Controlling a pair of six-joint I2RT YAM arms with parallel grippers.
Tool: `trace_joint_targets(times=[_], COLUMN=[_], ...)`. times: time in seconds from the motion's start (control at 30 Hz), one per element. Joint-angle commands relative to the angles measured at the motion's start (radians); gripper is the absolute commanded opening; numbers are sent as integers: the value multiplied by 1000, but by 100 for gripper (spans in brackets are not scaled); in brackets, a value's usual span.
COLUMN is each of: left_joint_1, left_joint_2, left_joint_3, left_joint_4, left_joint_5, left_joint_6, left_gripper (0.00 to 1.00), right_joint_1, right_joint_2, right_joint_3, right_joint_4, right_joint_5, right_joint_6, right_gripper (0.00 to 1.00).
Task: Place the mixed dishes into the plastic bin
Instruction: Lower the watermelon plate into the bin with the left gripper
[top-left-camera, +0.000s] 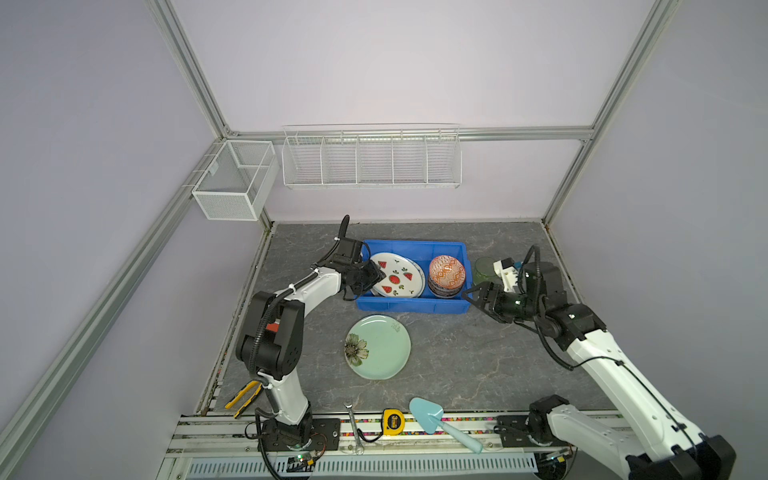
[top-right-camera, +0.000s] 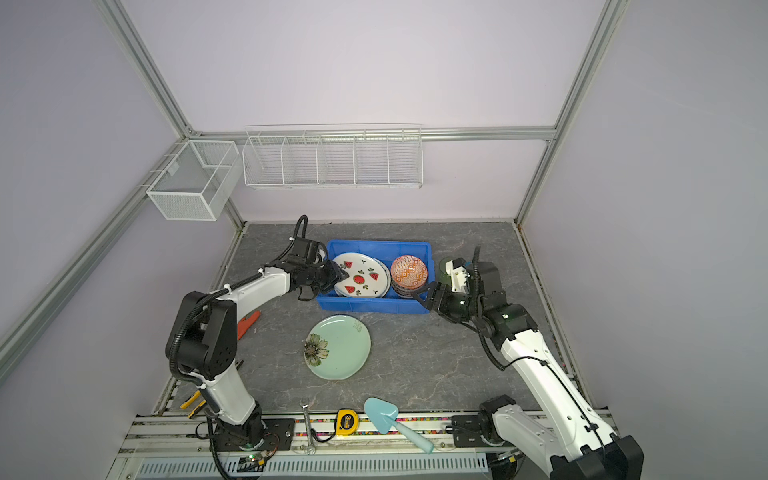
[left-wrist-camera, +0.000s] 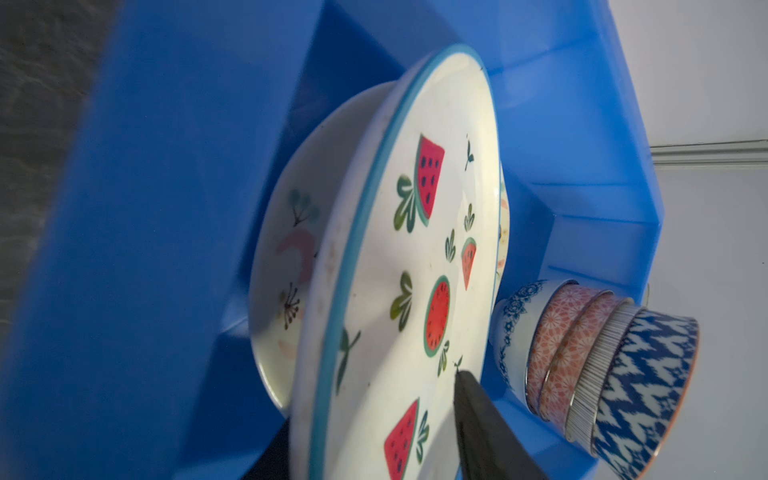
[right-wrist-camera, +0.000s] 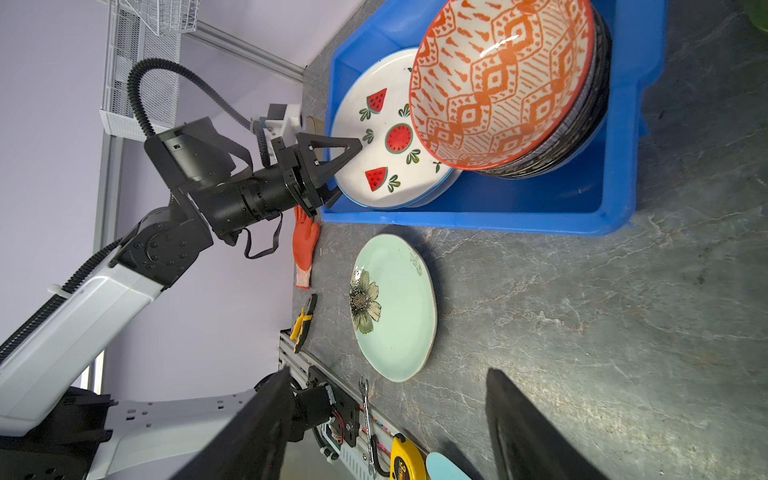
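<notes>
Fingers, left arm: the two black fingers (right-wrist-camera: 332, 145) stand apart, one over the painted face of the watermelon plate (top-left-camera: 397, 276) and one below its rim. Whether either pad touches the plate cannot be told.
Left gripper (top-left-camera: 374, 279): reaches over the left end wall of the blue bin (top-left-camera: 411, 307), at the plate's left edge in both top views.
Watermelon plate (left-wrist-camera: 415, 270): inside the bin's left half, tilted, lying on a cream plate (left-wrist-camera: 282, 270) with a faint pink and green pattern.
Fingers, right arm: spread wide (right-wrist-camera: 519, 432) with nothing between them.
Right gripper (top-left-camera: 469, 297): low over the table (top-left-camera: 478, 357), just beside the bin's right front corner, pointing toward it.
Bowl stack (left-wrist-camera: 582, 365): in the bin's right half, several patterned bowls nested, the orange-white bowl (top-left-camera: 446, 272) uppermost and open side up.
Blue bin (top-right-camera: 374, 306): toward the back of the table, between the two grippers.
Green glass cup (top-left-camera: 483, 270): on the table outside the bin's right wall, partly hidden by the right wrist.
Pale green plate (top-left-camera: 378, 347): flat on the table in front of the bin, apart from it, dark flower at its left edge.
Front edge: pliers (top-left-camera: 245, 395), wrench (top-left-camera: 354, 428), tape measure (top-left-camera: 392, 420), trowel (top-left-camera: 428, 413).
Orange glove (top-right-camera: 248, 322): on the table by the left arm.
Back wall: wire baskets (top-left-camera: 372, 160).
</notes>
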Motion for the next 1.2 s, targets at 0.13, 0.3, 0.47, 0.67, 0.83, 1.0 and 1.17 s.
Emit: trace_joint_targets(times=[0.13,0.3,0.47,0.67,0.83,1.0,1.17], left_joint_1=[-12,-17,-20,-23,-24,-30,-31], left_joint_2=[41,53,65,71,85,100,117], left_joint_3=[61,78,90,99,115,132,146], left_joint_4=[-106,-138,-170,-207,-230,-256,-270], left_joint_5=[-82,-103,-124,-153,-160,-174,-175], left_joint_6=[37,41,43,45,48,53,55], left_gripper=[57,61,64,69,71,72,74], right_joint_1=[-7,-8,-9,-10,-10,-10,-11], right_joint_2=[-9,-8,-6,-3,4,3,2], right_joint_3=[-18,-45,-49,-50,-50,-50,-55], right_joint_4=[24,29,32,39,43,44,45], right_joint_5=[-12,-15,-16,-18,-22,-23,-22], right_joint_6=[-14,-11,-10,-10,-8,-10,-10], right_gripper=[75,75,75,75,75,75,75])
